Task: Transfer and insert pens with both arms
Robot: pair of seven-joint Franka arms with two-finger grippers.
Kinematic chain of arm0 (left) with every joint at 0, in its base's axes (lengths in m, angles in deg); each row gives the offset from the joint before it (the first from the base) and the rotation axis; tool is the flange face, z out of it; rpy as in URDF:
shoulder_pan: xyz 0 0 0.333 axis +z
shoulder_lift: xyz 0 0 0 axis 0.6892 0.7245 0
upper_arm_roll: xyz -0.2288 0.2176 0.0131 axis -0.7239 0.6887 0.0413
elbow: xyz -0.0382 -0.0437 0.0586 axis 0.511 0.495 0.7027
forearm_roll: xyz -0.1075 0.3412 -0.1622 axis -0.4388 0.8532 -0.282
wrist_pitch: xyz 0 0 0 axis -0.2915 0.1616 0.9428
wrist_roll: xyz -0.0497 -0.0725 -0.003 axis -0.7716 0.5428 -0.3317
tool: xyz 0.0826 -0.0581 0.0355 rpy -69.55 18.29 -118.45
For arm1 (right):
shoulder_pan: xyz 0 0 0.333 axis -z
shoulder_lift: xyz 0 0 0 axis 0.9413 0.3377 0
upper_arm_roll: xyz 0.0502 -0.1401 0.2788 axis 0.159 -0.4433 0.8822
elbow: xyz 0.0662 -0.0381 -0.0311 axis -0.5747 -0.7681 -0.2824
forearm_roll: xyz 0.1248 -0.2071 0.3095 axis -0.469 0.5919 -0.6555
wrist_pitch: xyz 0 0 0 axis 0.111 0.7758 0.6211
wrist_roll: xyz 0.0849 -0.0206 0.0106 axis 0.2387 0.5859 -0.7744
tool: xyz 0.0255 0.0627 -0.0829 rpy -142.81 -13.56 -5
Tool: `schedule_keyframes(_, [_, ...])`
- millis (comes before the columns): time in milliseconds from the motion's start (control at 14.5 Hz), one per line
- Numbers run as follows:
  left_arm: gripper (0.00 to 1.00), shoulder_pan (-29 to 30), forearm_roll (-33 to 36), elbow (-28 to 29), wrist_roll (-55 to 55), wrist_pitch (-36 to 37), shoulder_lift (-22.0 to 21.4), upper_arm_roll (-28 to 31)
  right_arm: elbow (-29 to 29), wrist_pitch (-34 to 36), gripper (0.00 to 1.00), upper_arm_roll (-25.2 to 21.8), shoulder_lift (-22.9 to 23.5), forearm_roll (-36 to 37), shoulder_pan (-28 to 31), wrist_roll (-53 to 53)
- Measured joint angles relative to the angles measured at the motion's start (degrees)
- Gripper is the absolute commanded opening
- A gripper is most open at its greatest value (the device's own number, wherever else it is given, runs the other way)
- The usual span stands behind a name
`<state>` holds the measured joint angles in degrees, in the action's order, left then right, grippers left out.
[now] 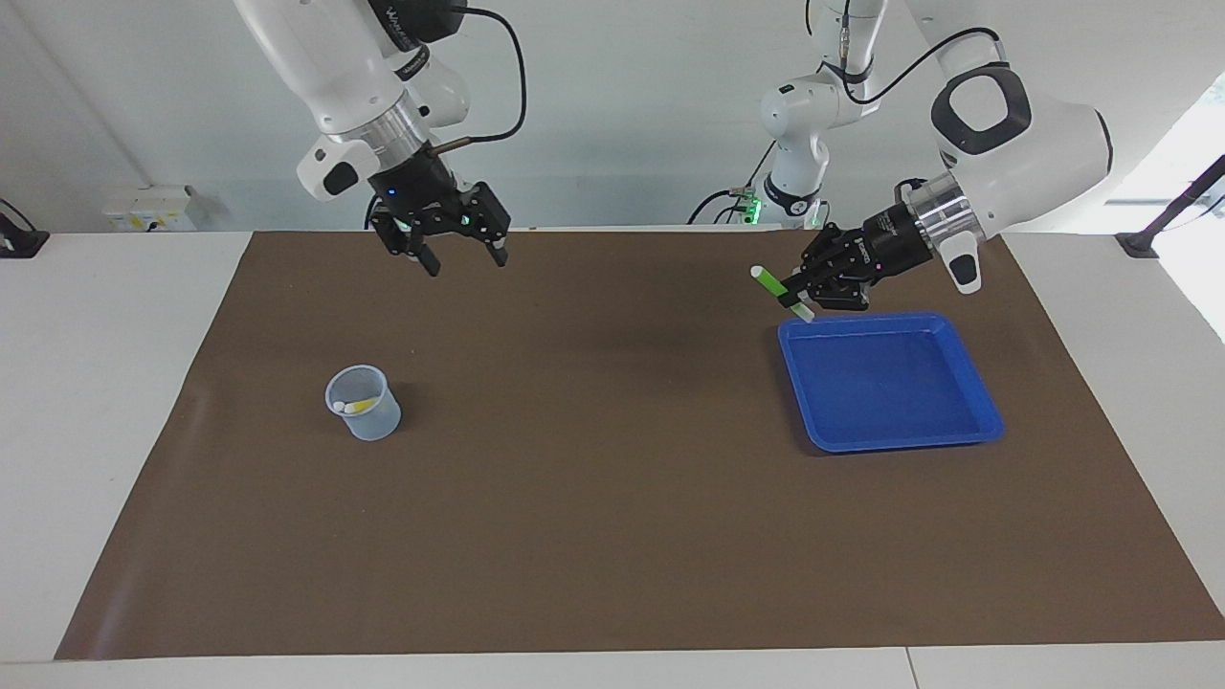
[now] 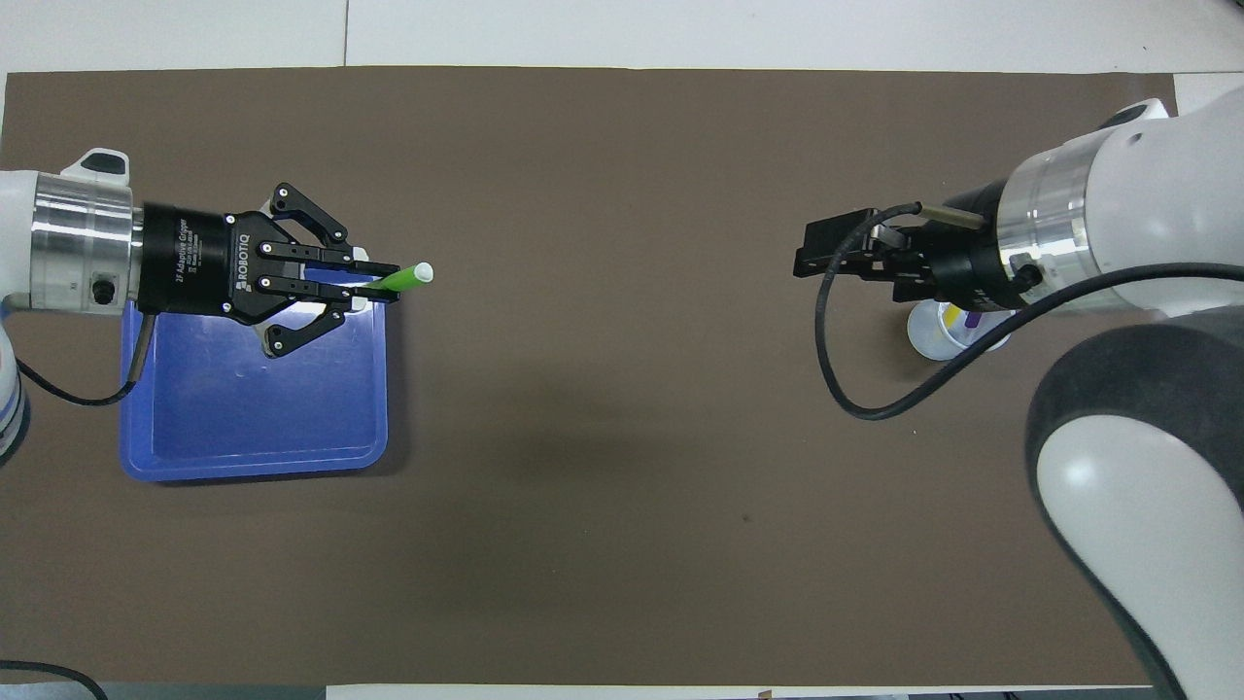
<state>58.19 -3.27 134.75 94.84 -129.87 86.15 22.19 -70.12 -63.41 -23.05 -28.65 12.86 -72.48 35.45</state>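
cup point(image 2: 935, 340) and its yellow pen point(image 2: 947, 312) and purple pen point(image 2: 969, 319) mostly hidden under right arm point(image 2: 1059, 228) overhead

Mat point(image 1: 612, 498): a brown sheet is laid over the white table point(image 1: 96, 431), whose bare top is left showing along the mat's edges
Tray point(image 1: 971, 397): a blue, shallow, square tray is set on the mat toward the left arm's end of the table
Cup point(image 1: 368, 421): a translucent pale cup is stood upright on the mat toward the right arm's end, well apart from the tray
Wall box point(image 1: 148, 208): a white box is seen at the wall, near the mat's corner at the right arm's end
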Motion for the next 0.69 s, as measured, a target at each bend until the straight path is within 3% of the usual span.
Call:
schedule_keyframes(275, [0.0, -6.65, -8.95, 7.34, 0.73, -5.53, -3.92, -0.06, -0.01, -6.7, 1.0, 7.22, 0.31, -4.46, -0.3, 8.61])
schedule_keyframes(688, [0.0, -17.67, -16.73, 15.15, 1.09, -18.85, -7.95, -0.23, 0.07, -9.94, 1.0, 12.23, 1.55, -4.63, -0.7, 9.51])
